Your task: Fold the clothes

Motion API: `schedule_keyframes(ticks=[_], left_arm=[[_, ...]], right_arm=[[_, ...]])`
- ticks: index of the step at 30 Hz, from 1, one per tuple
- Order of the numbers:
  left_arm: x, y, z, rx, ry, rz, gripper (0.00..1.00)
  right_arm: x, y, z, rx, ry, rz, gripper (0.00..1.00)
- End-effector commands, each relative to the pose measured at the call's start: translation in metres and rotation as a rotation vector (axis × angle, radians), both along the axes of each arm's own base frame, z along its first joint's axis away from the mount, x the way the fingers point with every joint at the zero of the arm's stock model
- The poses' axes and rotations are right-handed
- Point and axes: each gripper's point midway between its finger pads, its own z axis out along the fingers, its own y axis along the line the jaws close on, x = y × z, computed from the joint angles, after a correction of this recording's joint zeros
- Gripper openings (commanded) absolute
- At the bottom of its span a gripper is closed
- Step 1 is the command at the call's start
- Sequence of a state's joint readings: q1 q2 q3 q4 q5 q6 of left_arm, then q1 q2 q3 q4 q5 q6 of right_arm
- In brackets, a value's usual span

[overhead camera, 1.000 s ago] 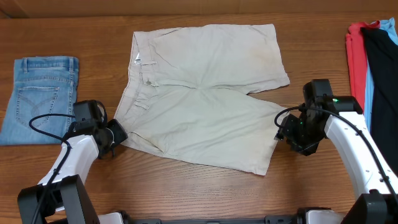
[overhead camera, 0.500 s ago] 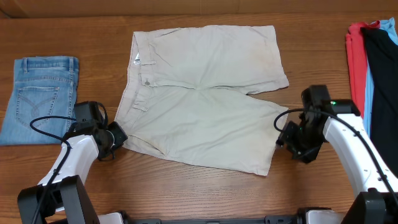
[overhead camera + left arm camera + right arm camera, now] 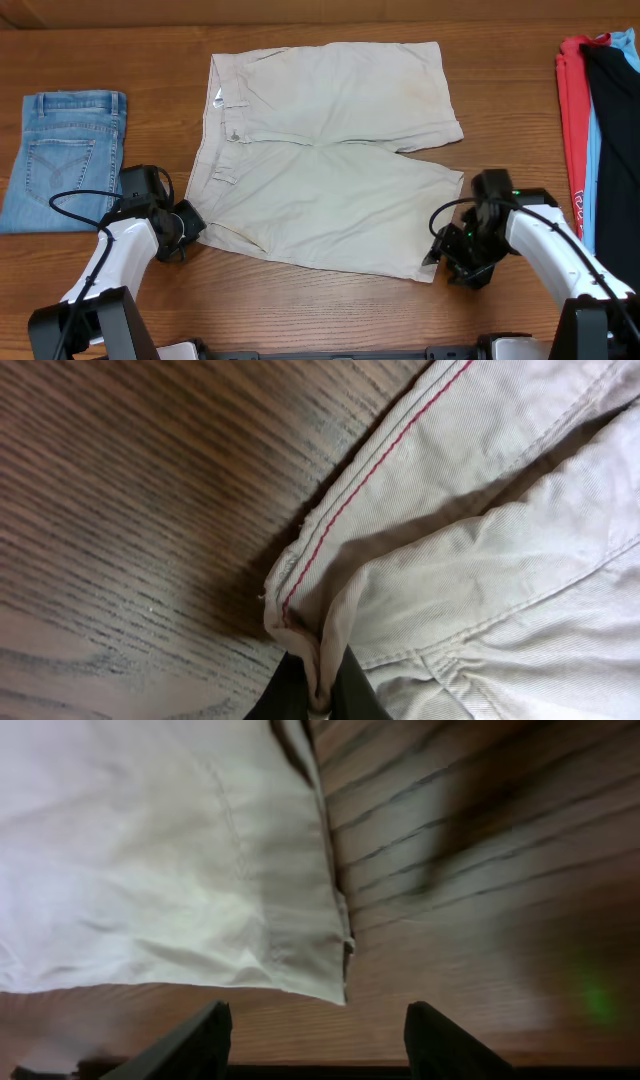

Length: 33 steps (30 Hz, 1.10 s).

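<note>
One folded pair of light-blue jeans (image 3: 65, 160) at far left on the wooden table (image 3: 330, 320). Left gripper (image 3: 318, 698) clamped tight on the near waistband corner of the shorts (image 3: 330, 160), cloth bunched between its fingers (image 3: 282, 698). One pair of beige shorts, spread flat mid-table, waistband left, two legs right, well apart from the jeans. Right gripper (image 3: 320, 1038) spread wide, holding nothing, low at the near leg's hem corner; contact with cloth cannot be told. Far right, three garments side by side: red garment (image 3: 570, 110), light-blue garment (image 3: 591, 150), black garment (image 3: 615, 120).
</note>
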State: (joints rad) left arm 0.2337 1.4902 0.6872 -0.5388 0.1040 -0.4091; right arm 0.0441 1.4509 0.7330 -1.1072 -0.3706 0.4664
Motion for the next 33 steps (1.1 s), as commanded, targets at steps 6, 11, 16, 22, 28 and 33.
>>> schedule_keyframes(ticks=[6, 11, 16, 22, 28, 33], left_arm=[[-0.013, 0.002, -0.003, 0.018, 0.045, -0.004, 0.04], [-0.016, 0.002, -0.003, 0.016, 0.059, -0.007, 0.04], [-0.018, 0.002, -0.004, 0.02, 0.067, -0.01, 0.04], [-0.019, 0.002, -0.004, 0.021, 0.071, -0.01, 0.04], [-0.025, 0.001, -0.004, 0.015, 0.096, -0.015, 0.04], [-0.032, -0.002, 0.018, 0.013, 0.1, -0.042, 0.04]], right_arm=[[-0.02, 0.009, -0.023, 0.037, 0.007, -0.012, 0.6], [-0.012, 0.01, -0.029, 0.041, -0.041, -0.014, 0.59], [0.001, 0.012, -0.03, 0.052, -0.097, -0.013, 0.51], [0.007, 0.012, -0.031, 0.052, -0.124, -0.012, 0.21], [0.009, 0.011, -0.029, 0.049, -0.131, -0.016, 0.04], [0.035, -0.009, 0.007, -0.012, -0.214, -0.059, 0.04]])
